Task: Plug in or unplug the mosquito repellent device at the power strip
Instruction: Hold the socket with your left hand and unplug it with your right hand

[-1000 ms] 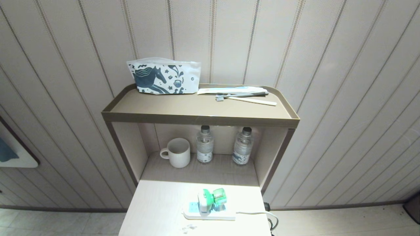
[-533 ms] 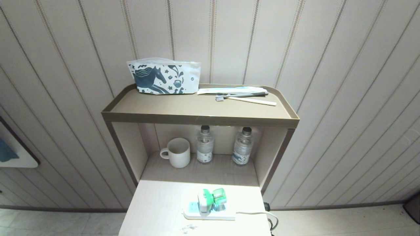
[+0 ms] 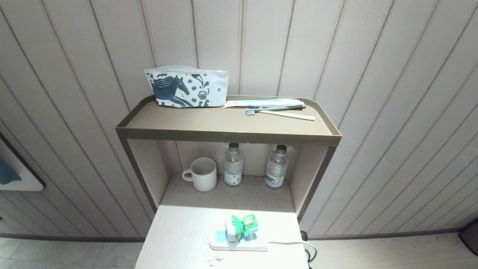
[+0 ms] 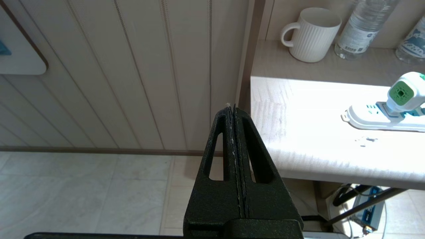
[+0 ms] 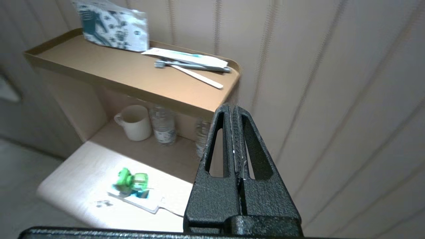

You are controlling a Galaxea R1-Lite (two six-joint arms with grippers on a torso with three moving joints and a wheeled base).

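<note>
Here, right gripper [image 5: 234, 111]: fingers pressed flat together, nothing between them, raised in the air off the counter's right side and pointing toward the striped wall. Below and ahead of it lies the counter [image 5: 76, 186], pale wood, brightly lit. On the counter, nearest that gripper: the power strip [image 5: 137, 199], white, lying flat, its white cable [image 3: 289, 243] running off the counter's right edge. Seated in the strip: the mosquito repellent device [image 5: 131, 181], white cap with green centre, green liquid bottle lying sideways over the socket faces; plugged in, well apart from both grippers.

Left gripper [image 4: 232, 111]: likewise clenched on nothing, held off the counter's left edge over the tiled floor [image 4: 83, 189], with the device and the strip away to its side across the counter top.

Farther from the grippers, in the open niche behind the counter: one white ribbed mug [image 3: 202, 173], handle turned left; two clear water bottles [image 3: 233, 164] standing upright beside it, the second [image 3: 276, 166] near the niche's right wall.

Farthest and highest, on the brown shelf [image 3: 224, 135] above the niche: a white pouch [image 3: 186, 87] printed with a dark blue horse, leaning on the wall; just beside it a flat sachet [image 3: 263, 102], and in front of that a toothbrush [image 3: 276, 108] and a pale stick [image 3: 287, 115].
</note>
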